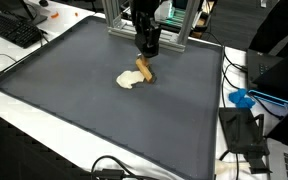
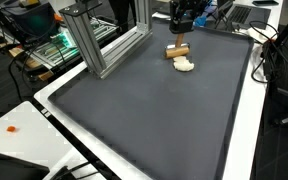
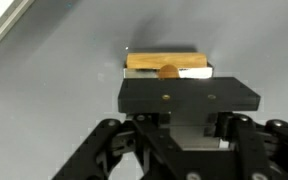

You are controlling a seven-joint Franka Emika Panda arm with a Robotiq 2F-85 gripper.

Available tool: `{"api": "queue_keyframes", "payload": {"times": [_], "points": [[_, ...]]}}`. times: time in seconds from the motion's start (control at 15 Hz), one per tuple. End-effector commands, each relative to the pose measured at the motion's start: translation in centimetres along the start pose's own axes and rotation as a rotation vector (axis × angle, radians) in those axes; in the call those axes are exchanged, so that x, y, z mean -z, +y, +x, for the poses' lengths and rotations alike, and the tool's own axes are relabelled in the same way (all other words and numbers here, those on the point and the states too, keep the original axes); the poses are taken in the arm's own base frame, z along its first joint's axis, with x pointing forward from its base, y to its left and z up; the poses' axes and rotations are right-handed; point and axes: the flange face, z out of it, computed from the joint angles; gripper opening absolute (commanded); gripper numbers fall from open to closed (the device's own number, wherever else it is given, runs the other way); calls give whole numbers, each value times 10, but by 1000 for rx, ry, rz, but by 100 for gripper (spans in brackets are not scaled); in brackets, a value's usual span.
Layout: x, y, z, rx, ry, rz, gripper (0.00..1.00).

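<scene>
Claw [image 1: 149,52] hangs low over the far middle of a dark grey mat [image 1: 84,110] that covers the bench [image 2: 44,150]. Its fingers are partly closed. They pinch a thing between them, so it reads as a clear hold.

Just under it is a small wooden hand roller, light brown, held by its handle between the fingers. In an exterior view the roller is held up over the mat. In the wrist view the roller [image 3: 162,60] sits straight ahead of the black claw body, with its long side crosswise.

A pale cream lump [image 1: 130,80], soft-edged and flattish, lies on the mat close to the roller on its near side. From the opposite side the lump [image 2: 185,65] also appears close to the roller.

An aluminium frame [image 2: 99,45] stands along the mat's edge near the arm's base. A black keyboard [image 1: 14,30] rests on the white bench beyond one corner of the mat. A blue object [image 1: 242,98] lies off the mat among cables. A small orange bit [image 2: 12,130] sits on the white bench, well apart from the roller.
</scene>
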Motion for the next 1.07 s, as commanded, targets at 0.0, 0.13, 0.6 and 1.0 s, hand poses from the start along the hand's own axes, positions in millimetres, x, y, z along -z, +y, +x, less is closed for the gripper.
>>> {"api": "queue_keyframes", "payload": {"times": [0.0, 0.13, 0.6, 1.0], "points": [[2, 3, 2, 38, 26, 4, 34], [15, 2, 3, 114, 48, 7, 34], [49, 0, 8, 518, 95, 23, 34], [49, 1, 17, 862, 112, 8, 34]]}}
